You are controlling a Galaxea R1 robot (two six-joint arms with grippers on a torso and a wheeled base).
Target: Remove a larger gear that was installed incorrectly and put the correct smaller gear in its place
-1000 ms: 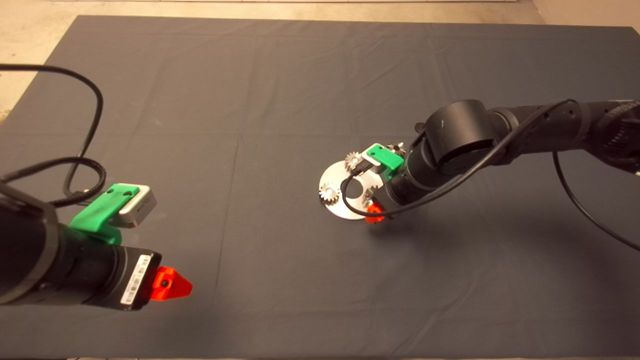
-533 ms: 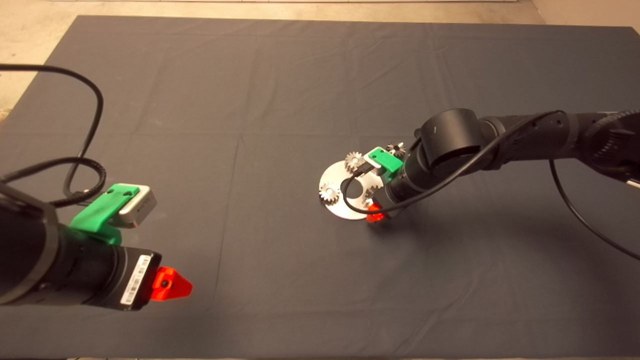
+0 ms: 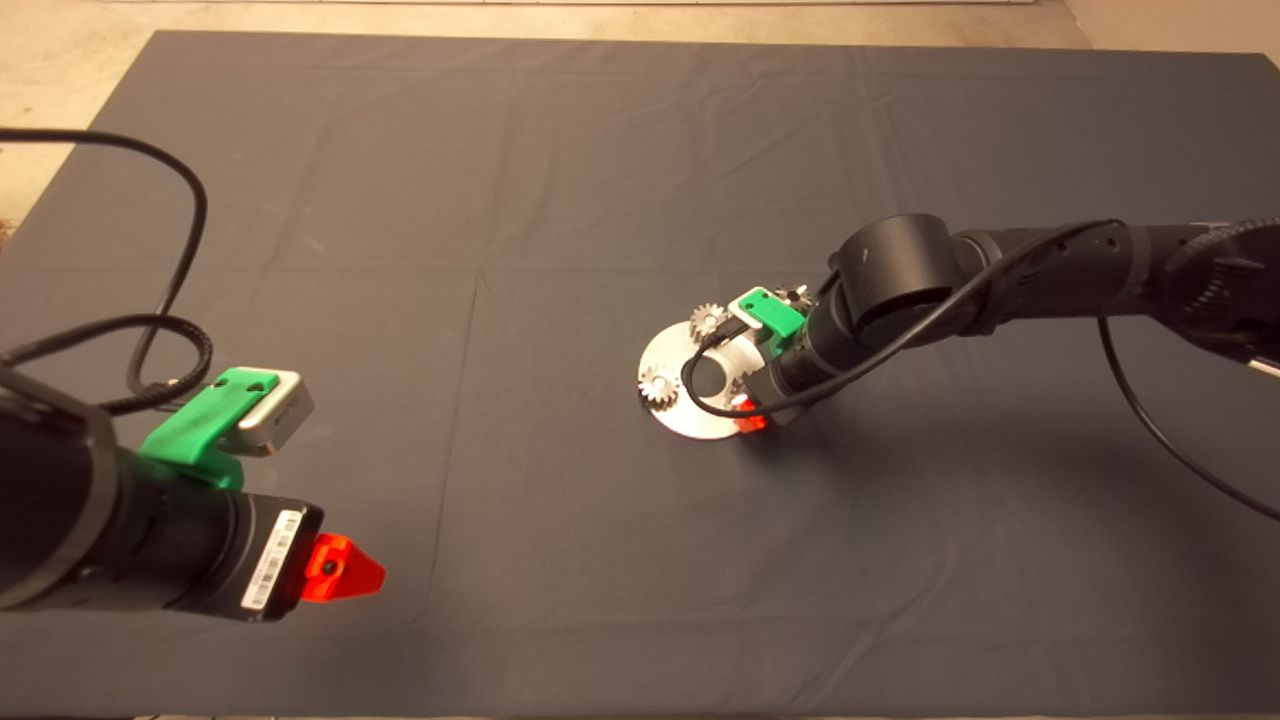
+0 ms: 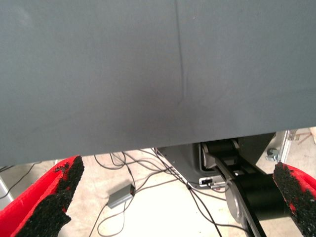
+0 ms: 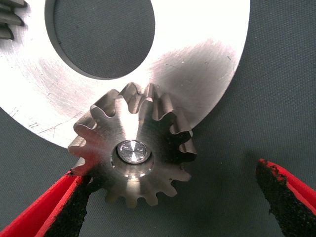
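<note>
Larger gear (image 5: 132,155) between spread right jaws, touching one pad (image 5: 74,202).

Smaller gear (image 3: 797,295) mostly arm-hidden.

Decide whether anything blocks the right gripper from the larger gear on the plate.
Nothing visible does. The larger gear sits at the plate's edge between the right gripper's open fingers: one pad at its teeth, the other apart, only mat between. The left gripper waits aside.
</note>
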